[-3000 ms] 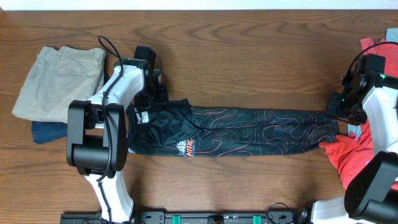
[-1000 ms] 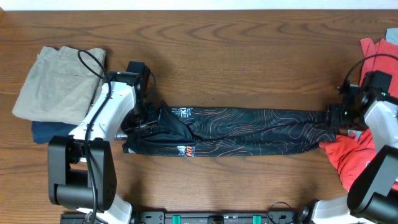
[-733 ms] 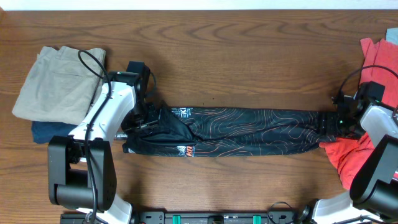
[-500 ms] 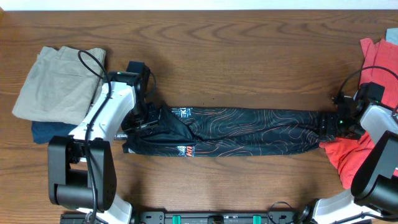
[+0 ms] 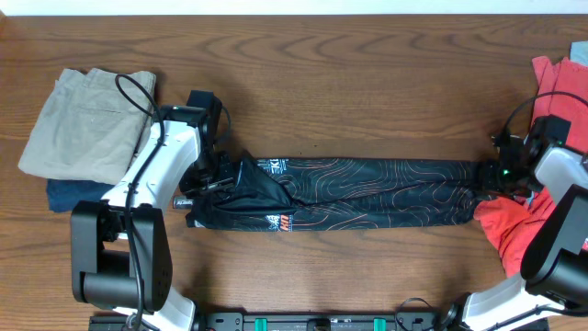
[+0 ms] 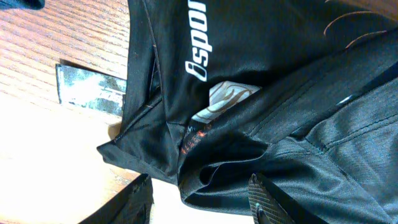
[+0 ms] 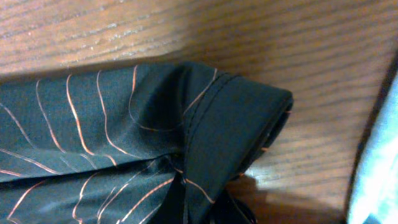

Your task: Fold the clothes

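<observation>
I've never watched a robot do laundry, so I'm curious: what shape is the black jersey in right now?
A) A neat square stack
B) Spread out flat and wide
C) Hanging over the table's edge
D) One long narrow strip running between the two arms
D: in the overhead view the black jersey lies as one long narrow band across the table, reaching from the left arm to the right arm.
</observation>
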### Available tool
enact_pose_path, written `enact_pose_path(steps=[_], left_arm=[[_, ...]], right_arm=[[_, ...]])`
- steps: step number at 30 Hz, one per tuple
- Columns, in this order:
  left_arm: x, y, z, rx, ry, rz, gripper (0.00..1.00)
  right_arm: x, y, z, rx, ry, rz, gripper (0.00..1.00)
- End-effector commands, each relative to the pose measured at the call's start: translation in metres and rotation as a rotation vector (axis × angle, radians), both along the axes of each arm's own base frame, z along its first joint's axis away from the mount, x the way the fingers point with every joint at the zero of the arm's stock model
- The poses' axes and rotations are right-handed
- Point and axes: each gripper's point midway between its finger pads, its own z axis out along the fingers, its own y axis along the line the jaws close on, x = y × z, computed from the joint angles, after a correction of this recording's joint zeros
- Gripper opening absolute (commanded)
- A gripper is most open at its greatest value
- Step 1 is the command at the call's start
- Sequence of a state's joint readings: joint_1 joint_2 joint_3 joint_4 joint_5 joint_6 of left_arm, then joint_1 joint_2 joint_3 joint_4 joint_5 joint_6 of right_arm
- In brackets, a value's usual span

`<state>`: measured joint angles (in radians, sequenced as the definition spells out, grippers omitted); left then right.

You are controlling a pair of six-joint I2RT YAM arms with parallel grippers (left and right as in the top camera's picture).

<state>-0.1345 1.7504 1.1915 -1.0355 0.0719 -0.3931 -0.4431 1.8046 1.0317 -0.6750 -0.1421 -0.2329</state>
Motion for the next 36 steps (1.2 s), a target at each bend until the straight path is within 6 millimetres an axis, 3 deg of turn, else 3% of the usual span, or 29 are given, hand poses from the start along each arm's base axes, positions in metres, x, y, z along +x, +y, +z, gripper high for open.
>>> enact_pose_path(steps=[1,5,9,16,26,36], left_arm=[[0.008,-0.001,0.01,-0.004,-0.04,0.005,0.52],[0.008,-0.001,0.01,-0.004,-0.04,0.005,0.51],[0.008,-0.001,0.01,-0.004,-0.039,0.005,0.52],[0.007,-0.001,0.01,-0.003,-0.034,0.005,0.57],[0.004,0.0,0.01,-0.003,-0.025,0.005,0.57],[0.004,0.0,0.01,-0.002,-0.023,0.005,0.57]], right_arm=[[0.021,-0.009,0.026,-0.001,-0.03,-0.054,0.01],[0.029,0.0,0.058,0.015,-0.012,-0.071,0.01],[0.025,0.028,0.074,0.033,0.038,0.001,0.01],[0.008,0.096,0.074,0.066,0.161,0.08,0.01],[-0.004,0.19,0.073,0.055,0.222,0.142,0.01],[-0.013,0.257,0.073,0.048,0.181,0.264,0.02]])
